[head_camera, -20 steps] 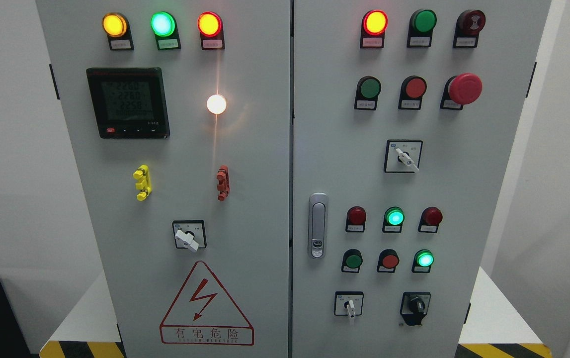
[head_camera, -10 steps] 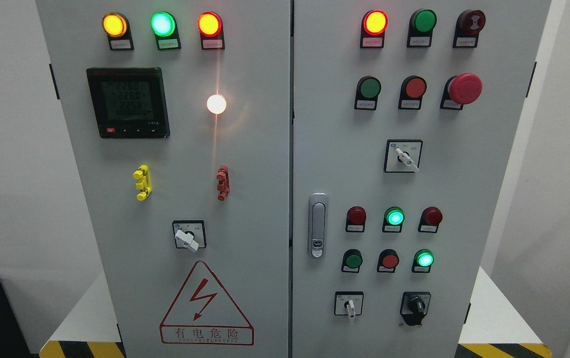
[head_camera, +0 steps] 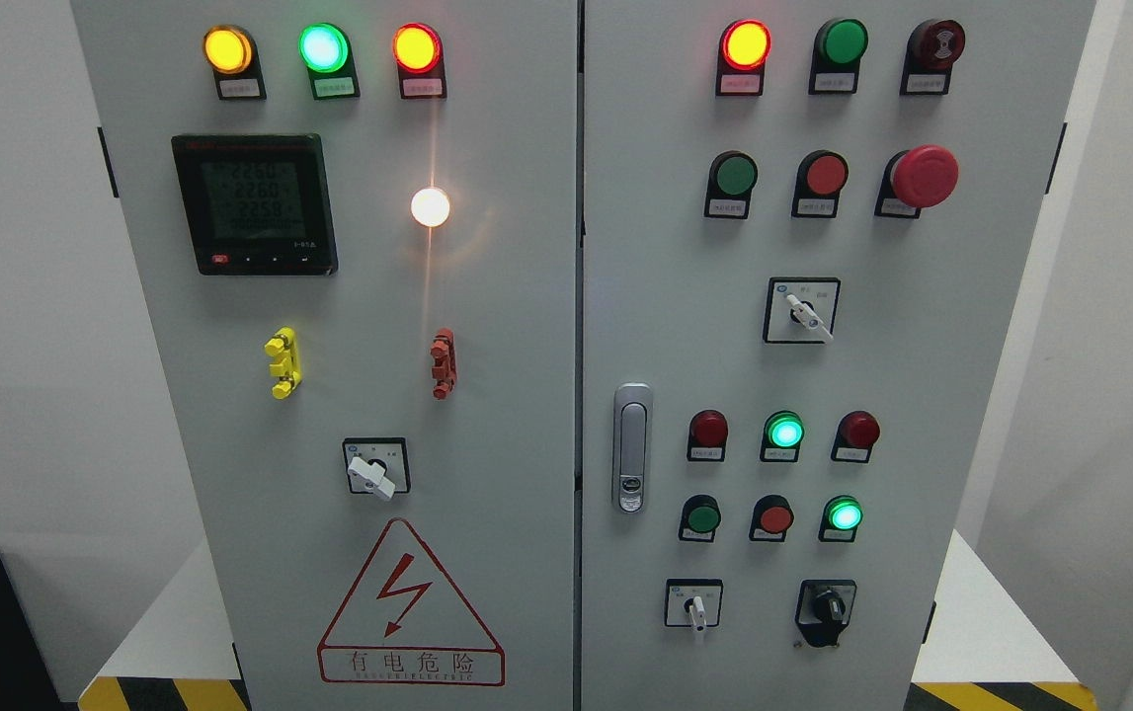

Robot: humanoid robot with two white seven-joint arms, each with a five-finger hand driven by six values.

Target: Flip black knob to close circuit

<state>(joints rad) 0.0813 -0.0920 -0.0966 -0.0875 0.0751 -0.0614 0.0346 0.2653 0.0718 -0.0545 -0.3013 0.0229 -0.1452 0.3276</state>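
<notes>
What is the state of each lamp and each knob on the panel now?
Top-left lamps: lit.
White lamp: lit.
Top-right red lamp: lit.
Two lower green lamps: lit.
Black knob: upright, untouched.
Left white knob: tilted.
Door handle: flush.

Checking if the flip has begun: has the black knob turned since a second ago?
No. The black knob sits at the same angle in its black plate, level with the white selector to its left. Neither hand is in view.
</notes>
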